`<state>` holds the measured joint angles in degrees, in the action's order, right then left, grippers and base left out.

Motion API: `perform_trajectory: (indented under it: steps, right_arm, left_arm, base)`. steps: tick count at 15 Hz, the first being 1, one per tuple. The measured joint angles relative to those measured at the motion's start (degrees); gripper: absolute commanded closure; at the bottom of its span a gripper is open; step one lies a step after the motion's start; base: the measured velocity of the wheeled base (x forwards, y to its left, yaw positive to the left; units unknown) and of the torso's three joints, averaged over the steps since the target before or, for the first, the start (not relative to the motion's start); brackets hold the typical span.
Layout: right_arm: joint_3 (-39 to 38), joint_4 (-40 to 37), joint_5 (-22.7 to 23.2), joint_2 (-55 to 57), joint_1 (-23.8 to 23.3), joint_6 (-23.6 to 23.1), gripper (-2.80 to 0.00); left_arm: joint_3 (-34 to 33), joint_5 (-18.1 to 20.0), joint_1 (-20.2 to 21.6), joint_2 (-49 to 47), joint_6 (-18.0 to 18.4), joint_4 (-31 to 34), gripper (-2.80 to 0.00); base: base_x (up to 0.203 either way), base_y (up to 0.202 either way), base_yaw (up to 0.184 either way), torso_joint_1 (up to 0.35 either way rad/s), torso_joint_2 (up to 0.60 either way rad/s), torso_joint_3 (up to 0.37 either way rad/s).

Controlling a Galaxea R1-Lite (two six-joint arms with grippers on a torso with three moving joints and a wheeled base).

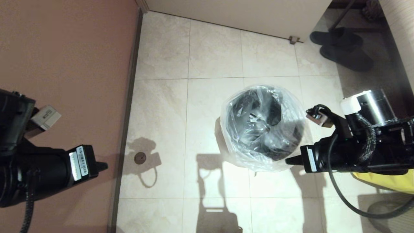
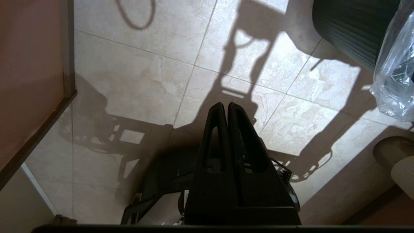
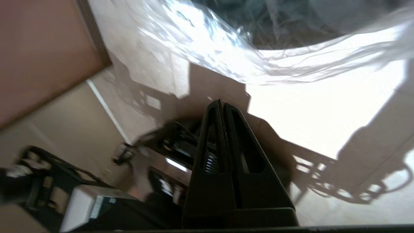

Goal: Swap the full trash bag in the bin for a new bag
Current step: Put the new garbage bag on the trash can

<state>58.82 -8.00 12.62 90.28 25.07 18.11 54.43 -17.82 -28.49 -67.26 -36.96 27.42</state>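
The bin [image 1: 258, 124] stands on the tiled floor in the middle of the head view, its dark inside showing through the new bag [image 1: 245, 155]. This clear, crinkly bag is draped over the bin's mouth and hangs down its sides. My right gripper [image 1: 288, 160] is shut with nothing in it. Its tip is at the bag's near right edge, and I cannot tell whether they touch. In the right wrist view the gripper [image 3: 221, 103] points past the bag [image 3: 210, 45]. My left gripper [image 1: 105, 166] is parked far left by the wall, shut and empty [image 2: 225, 105].
A brown wall [image 1: 64, 64] runs along the left and a floor drain [image 1: 140, 158] lies near its base. An opaque yellow bag [image 1: 388, 183] lies under my right arm. Dark slippers [image 1: 343, 48] sit at the far right by the door [image 1: 242, 13].
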Motion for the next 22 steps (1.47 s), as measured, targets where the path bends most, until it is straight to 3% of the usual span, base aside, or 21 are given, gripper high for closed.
perform_trajectory:
  steps: [2,4,11,15,19,22]
  right_arm:
    - [0.0,4.7,-0.1,-2.6,-1.3,4.8,0.00]
    - [0.0,12.9,-0.4,-2.0,-3.3,6.3,0.00]
    - [2.4,26.6,-1.1,8.3,-7.6,-1.4,0.00]
    - [4.7,27.4,-5.7,12.1,-9.8,-7.2,0.00]
    - [6.3,31.8,-6.2,14.6,-12.2,-7.6,0.00]
    - [6.3,33.0,-6.1,15.3,-13.2,-5.4,0.00]
  left_arm:
    - [-0.1,0.0,0.0,0.5,0.1,-0.7,0.00]
    - [-0.4,-0.2,0.0,0.6,0.2,-3.4,0.00]
    - [-0.9,-0.8,-0.1,0.9,1.4,-4.3,0.00]
    - [-0.7,-1.0,-0.1,1.1,1.4,-4.3,0.00]
    - [-0.6,-2.0,-0.1,1.5,1.4,-4.4,0.00]
    - [-0.8,-1.8,-0.1,1.5,1.4,-4.4,0.00]
  base:
    - [0.000,0.000,0.000,0.000,0.00,0.000]
    - [0.000,0.000,0.000,0.000,0.00,0.000]
    - [0.000,0.000,0.000,0.000,0.00,0.000]
    - [0.000,0.000,0.000,0.000,0.00,0.000]
    - [0.000,0.000,0.000,0.000,0.00,0.000]
    - [0.000,0.000,0.000,0.000,0.00,0.000]
